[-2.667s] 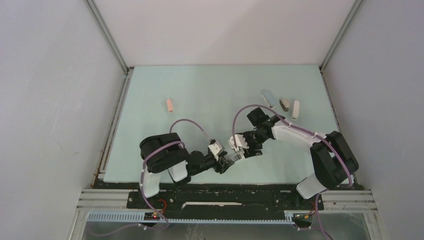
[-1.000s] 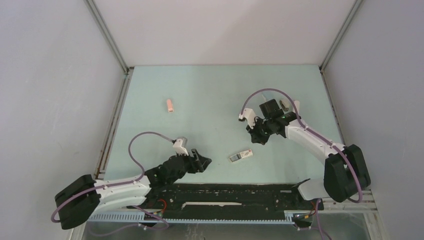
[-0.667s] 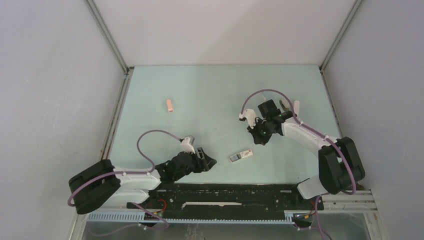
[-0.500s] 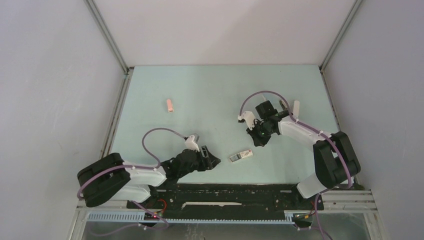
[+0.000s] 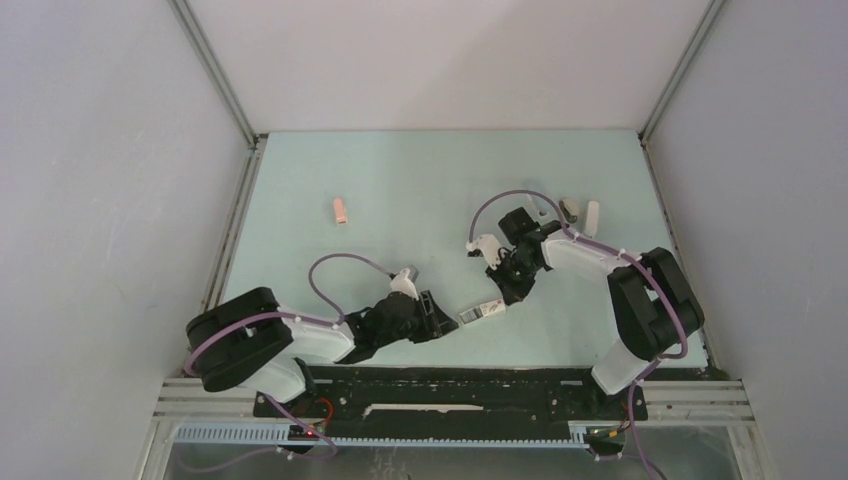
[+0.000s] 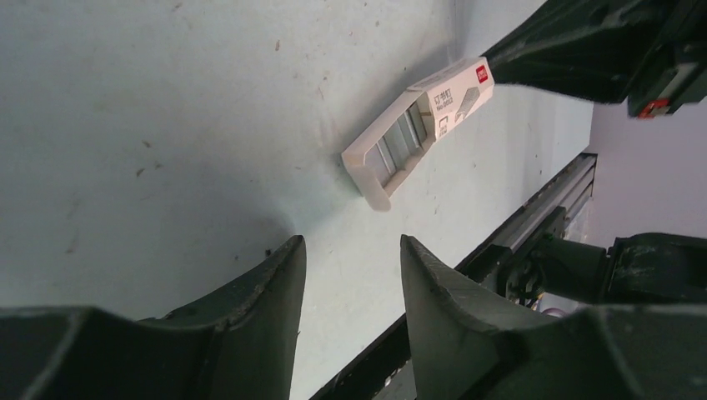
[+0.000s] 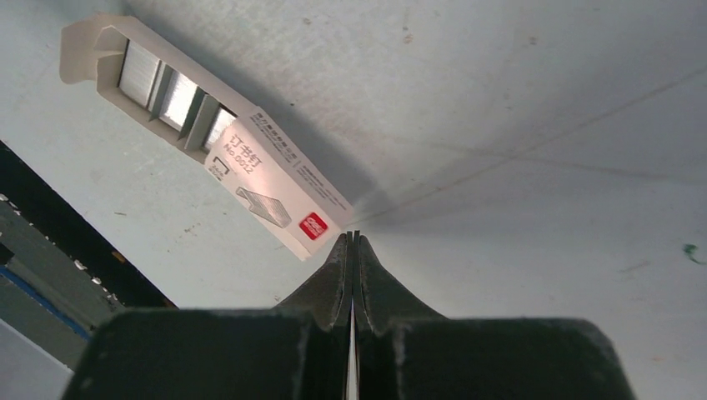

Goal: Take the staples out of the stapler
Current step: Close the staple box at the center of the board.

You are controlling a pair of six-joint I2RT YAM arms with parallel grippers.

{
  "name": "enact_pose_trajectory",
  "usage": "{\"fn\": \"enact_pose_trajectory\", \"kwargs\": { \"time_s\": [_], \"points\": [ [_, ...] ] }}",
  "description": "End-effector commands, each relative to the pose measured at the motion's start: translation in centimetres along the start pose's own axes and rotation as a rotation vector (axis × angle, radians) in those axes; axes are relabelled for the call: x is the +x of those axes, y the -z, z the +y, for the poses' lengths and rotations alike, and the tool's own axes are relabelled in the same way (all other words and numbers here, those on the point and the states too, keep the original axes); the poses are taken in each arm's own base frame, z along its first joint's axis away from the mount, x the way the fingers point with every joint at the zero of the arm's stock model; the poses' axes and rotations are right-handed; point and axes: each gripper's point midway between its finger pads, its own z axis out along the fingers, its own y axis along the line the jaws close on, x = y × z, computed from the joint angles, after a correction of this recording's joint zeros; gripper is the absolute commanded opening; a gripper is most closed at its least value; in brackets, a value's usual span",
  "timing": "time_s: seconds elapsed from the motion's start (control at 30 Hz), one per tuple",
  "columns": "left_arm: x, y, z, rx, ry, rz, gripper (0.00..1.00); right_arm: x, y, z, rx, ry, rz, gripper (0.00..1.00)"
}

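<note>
From above: a small box [image 5: 482, 311] lies low-centre on the mat [image 5: 400, 180]. The left gripper [image 5: 438, 320] sits just to its left, the right gripper [image 5: 514, 292] just to its upper right, and a white stapler [image 5: 592, 216] is well off at upper right.

Left wrist: jaws roughly half spread with nothing between them. The box is upper-middle, with grey staples [image 6: 400, 140] showing in its open tray.

Right wrist: jaws pinched shut and empty, tips at the box's red-logo end.

This looks like the approach to the box. Next, the left gripper needs to line up squarely on that open end before closing.

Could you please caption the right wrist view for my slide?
Shut right gripper near an open staple box holding grey staples.
</note>
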Motion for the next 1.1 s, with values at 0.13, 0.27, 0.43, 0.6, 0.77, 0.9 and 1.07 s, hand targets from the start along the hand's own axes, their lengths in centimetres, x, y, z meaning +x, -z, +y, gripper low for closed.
{"fn": "enact_pose_trajectory", "kwargs": {
  "time_s": [0.13, 0.27, 0.43, 0.6, 0.77, 0.9, 1.07],
  "points": [
    [-0.3, -1.8, -1.0, -0.058, 0.04, 0.015, 0.5, -0.7, -0.8, 0.7, -0.005, 0.0, 0.033, 0.0],
    [-0.3, -2.4, -0.8, -0.092, 0.03, 0.026, 0.43, -0.6, -0.8, 0.4, 0.007, -0.008, 0.034, 0.0],
    [-0.5, -2.5, -0.7, -0.113, -0.002, 0.027, 0.37, -0.7, -0.8, 0.4, 0.009, -0.009, 0.029, 0.0],
    [-0.9, -2.9, -0.8, -0.146, -0.03, 0.026, 0.36, -0.9, -0.8, 0.5, 0.009, -0.002, 0.026, 0.0],
    [-0.8, -3.4, -0.4, -0.174, -0.046, 0.037, 0.32, -1.1, -1.1, 1.1, 0.004, 0.017, 0.029, 0.0],
    [-0.7, -3.7, -0.3, -0.182, -0.055, 0.041, 0.28, -1.3, -1.5, 1.4, 0.007, 0.035, 0.037, 0.0],
    [-0.8, -3.9, -0.4, -0.184, -0.064, 0.044, 0.26, -1.5, -1.8, 1.7, 0.005, 0.036, 0.041, 0.0]
  ]
}}
